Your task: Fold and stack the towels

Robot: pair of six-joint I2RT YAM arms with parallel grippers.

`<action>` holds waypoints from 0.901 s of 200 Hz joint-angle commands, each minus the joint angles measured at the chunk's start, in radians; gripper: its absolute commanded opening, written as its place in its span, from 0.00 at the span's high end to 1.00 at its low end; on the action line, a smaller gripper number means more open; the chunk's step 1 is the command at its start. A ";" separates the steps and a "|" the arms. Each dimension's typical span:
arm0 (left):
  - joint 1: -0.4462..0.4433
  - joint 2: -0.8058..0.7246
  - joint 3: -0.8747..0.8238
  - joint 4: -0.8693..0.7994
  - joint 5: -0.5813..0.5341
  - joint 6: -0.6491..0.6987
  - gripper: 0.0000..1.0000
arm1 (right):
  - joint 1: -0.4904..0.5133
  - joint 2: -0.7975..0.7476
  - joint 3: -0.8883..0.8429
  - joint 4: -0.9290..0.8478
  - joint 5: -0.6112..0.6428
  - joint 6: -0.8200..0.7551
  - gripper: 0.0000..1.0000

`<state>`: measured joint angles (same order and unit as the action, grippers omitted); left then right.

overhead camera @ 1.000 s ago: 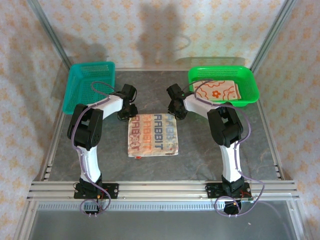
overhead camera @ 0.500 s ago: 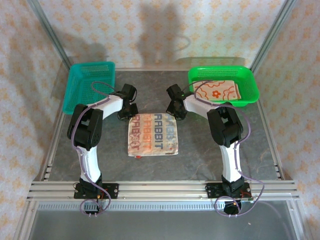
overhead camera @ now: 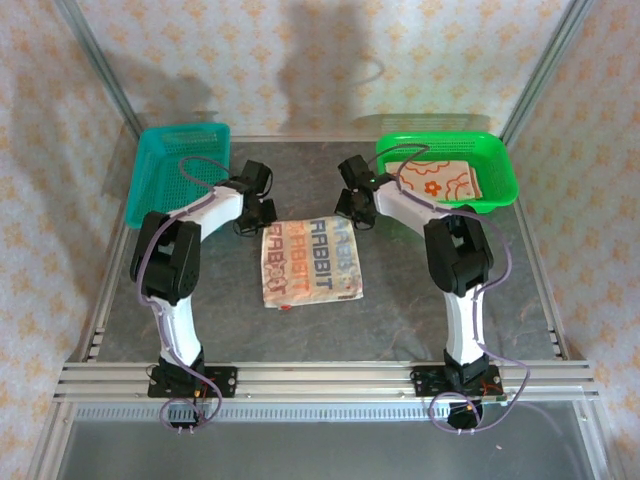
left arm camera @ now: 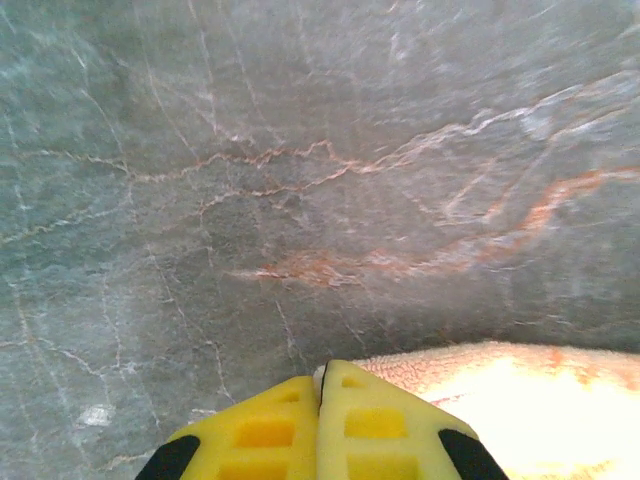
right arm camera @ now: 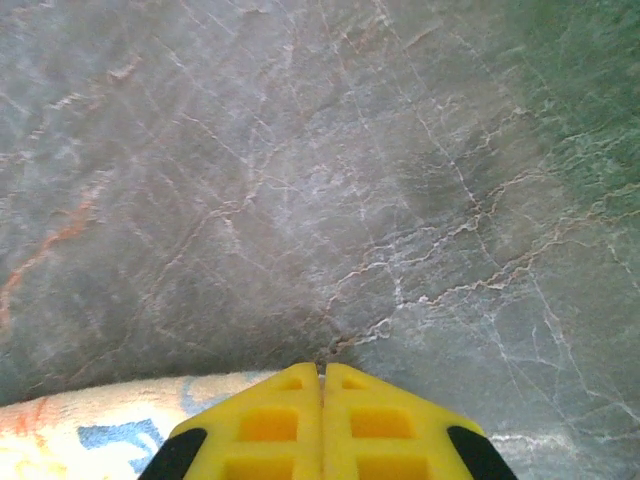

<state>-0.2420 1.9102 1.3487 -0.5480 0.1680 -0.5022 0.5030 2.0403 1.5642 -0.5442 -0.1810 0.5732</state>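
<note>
Top external shows two towels: RABBIT towel (overhead camera: 310, 262), flowered towel (overhead camera: 436, 184).

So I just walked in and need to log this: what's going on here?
Two arms are folding towels. The left gripper and right gripper are both shut at the far corners of the RABBIT towel, which lies on the table except for its slightly raised far edge; they seem to pinch its edge. A flower-print towel waits in the green basket.
</note>
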 commanded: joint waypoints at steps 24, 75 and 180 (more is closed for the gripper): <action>0.000 -0.160 -0.109 0.080 0.018 0.032 1.00 | 0.000 -0.141 -0.122 0.082 -0.011 -0.011 1.00; -0.022 -0.289 -0.286 0.198 0.051 0.024 1.00 | 0.033 -0.255 -0.268 0.160 -0.001 -0.035 1.00; -0.209 -0.658 -0.758 0.353 -0.092 -0.094 0.64 | 0.170 -0.539 -0.695 0.307 0.073 -0.024 0.64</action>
<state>-0.4267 1.3087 0.6556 -0.2481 0.1383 -0.5411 0.6632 1.5684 0.9276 -0.2852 -0.1585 0.5507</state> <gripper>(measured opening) 0.103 0.274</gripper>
